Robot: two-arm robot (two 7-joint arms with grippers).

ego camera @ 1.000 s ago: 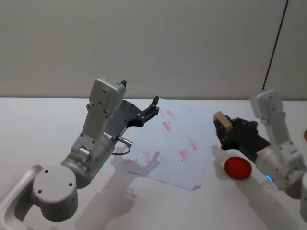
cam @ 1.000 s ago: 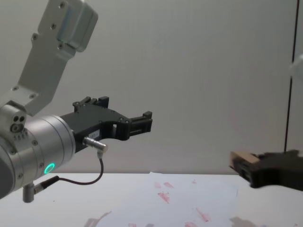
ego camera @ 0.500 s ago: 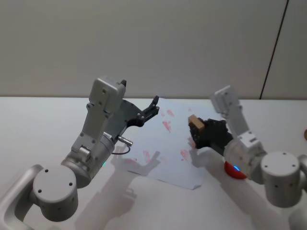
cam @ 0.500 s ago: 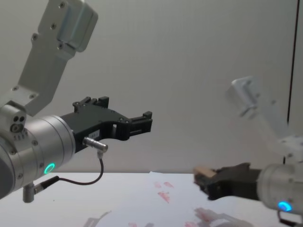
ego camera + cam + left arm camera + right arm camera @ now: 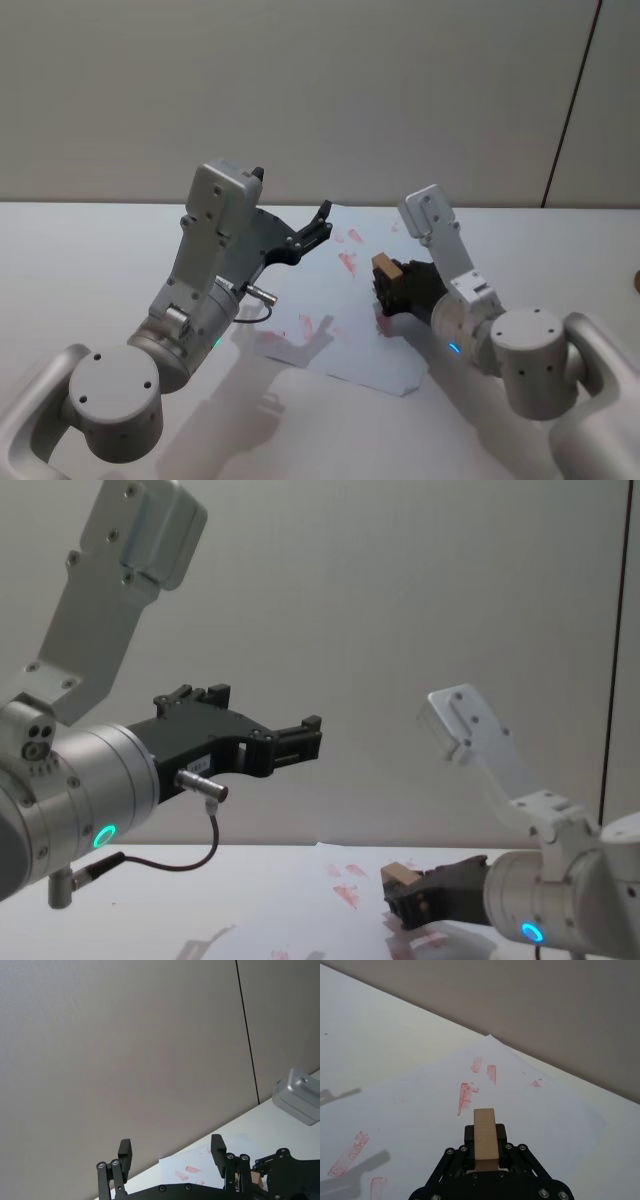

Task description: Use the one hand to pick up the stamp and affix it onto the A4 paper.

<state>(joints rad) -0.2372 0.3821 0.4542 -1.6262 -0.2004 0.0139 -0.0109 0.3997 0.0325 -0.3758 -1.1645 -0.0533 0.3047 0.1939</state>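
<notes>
A white table [image 5: 80, 260] against a plain grey wall carries the A4 paper [image 5: 365, 345], dotted with red prints. You're at the stamping step. The right gripper [image 5: 392, 292] is clamped on the stamp [image 5: 385, 267], low over the sheet's right half (whether its underside touches, I can't tell). Next, I'd press straight down on a bare patch, then lift cleanly. The left gripper [image 5: 318, 225] hangs spread and empty above the paper's far-left edge.

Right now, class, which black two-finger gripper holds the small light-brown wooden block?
The right gripper, on the blue-lit arm, grips the block over the white paper; the left gripper, green-lit, hangs open and empty.
</notes>
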